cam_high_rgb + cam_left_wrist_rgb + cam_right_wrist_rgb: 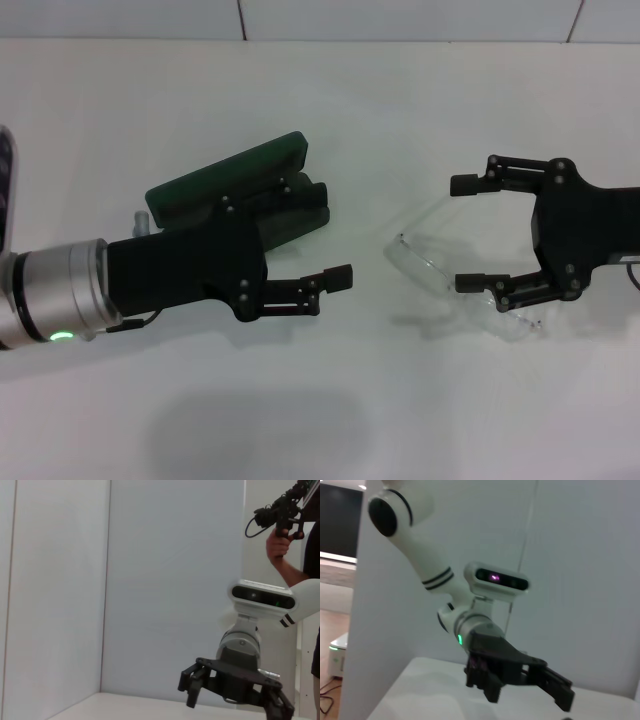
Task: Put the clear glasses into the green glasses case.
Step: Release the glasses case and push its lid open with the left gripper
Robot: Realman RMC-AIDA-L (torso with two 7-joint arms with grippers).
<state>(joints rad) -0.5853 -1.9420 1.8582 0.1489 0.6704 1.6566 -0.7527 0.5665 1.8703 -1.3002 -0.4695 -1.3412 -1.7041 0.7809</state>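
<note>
- Nearest the robot, the left gripper point(338, 243) hangs well above the white table point(320, 420), reaching in from the left. One finger is plain to see, tip pointing right; the other runs back over the case. The fingers are spread wide and hold nothing.
- The right gripper point(466, 234) comes in from the right, a little farther out. Its two fingers stand wide apart, both well above the table. They hang over the glasses without closing on them; the near tip is well clear of the frame.
- The clear glasses point(440, 270) lie on the table right of centre, well below the spread right fingers, well apart from the case. They are faint against the white surface.
- The green glasses case point(225, 182) lies on the table left of centre, behind and partly under the left gripper. Its lid is tilted up, so it appears open; the inside is mostly hidden by the gripper.
- In the left wrist view the right gripper point(235, 696) appears farther off, fingers spread; in the right wrist view the left gripper point(530, 687) appears likewise.
- Progress, as judged: the case seems ready, but the glasses are not yet grasped. Grasping, carrying across and placing inside all remain.
</note>
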